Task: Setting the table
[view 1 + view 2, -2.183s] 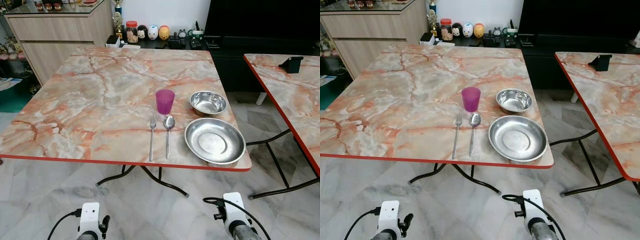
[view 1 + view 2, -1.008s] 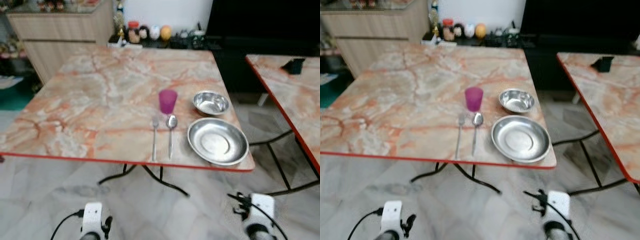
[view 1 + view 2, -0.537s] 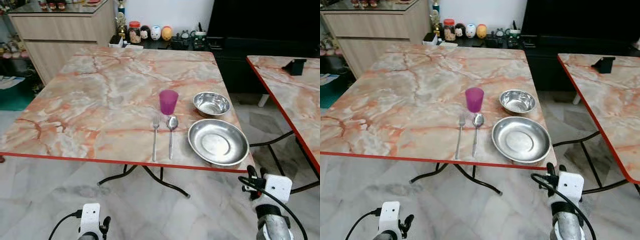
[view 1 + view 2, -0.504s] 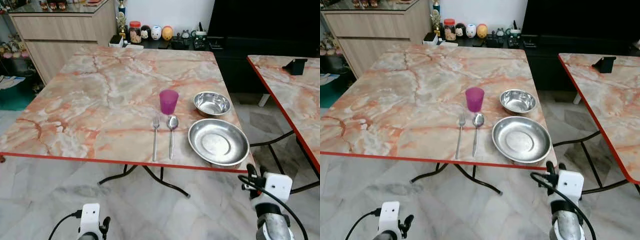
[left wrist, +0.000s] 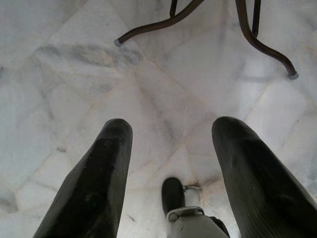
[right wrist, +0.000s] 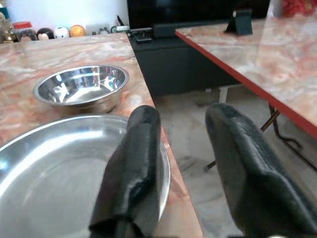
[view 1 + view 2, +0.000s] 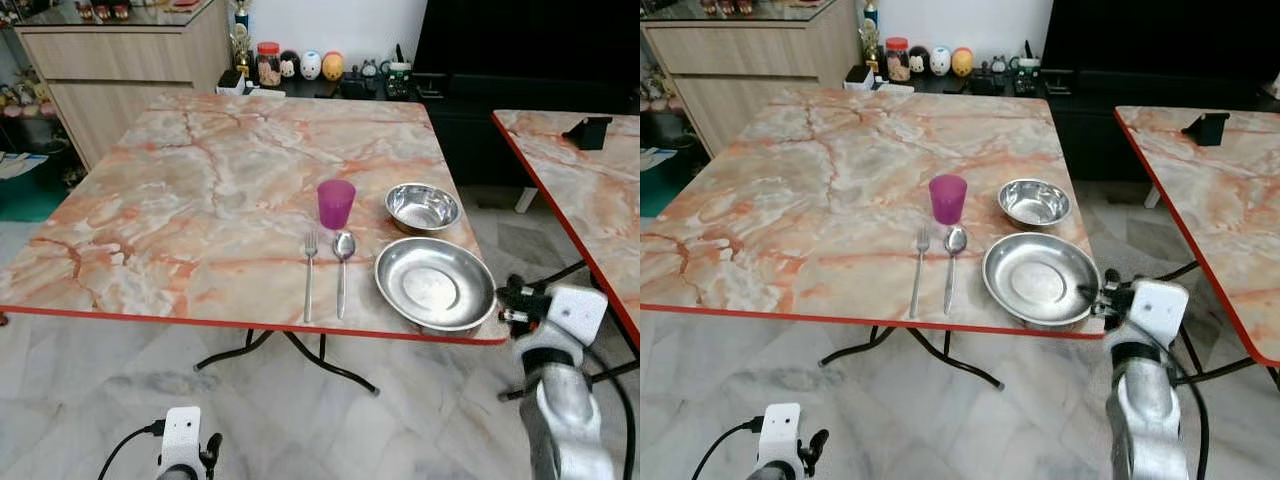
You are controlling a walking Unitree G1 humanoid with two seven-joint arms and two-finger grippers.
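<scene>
On the marble-patterned table, near its front right corner — one place setting. Large steel plate, round and shallow, lies closest to the corner. Small steel bowl sits just behind the plate, apart from it. Purple cup, upright, stands to the left of the bowl. Fork and spoon lie side by side in front of the cup, handles toward the table's front edge, left of the plate.

Right gripper — raised at the table's right edge, beside the plate's rim; fingers spread, holding nothing, one finger over the plate's rim in the right wrist view, the other off the table edge.

Left gripper — hanging low over the marble floor, fingers spread, empty; table legs nearby.

Second table of the same pattern stands to the right, bearing a small black stand. Wooden sideboard and dark cabinet stand behind.
</scene>
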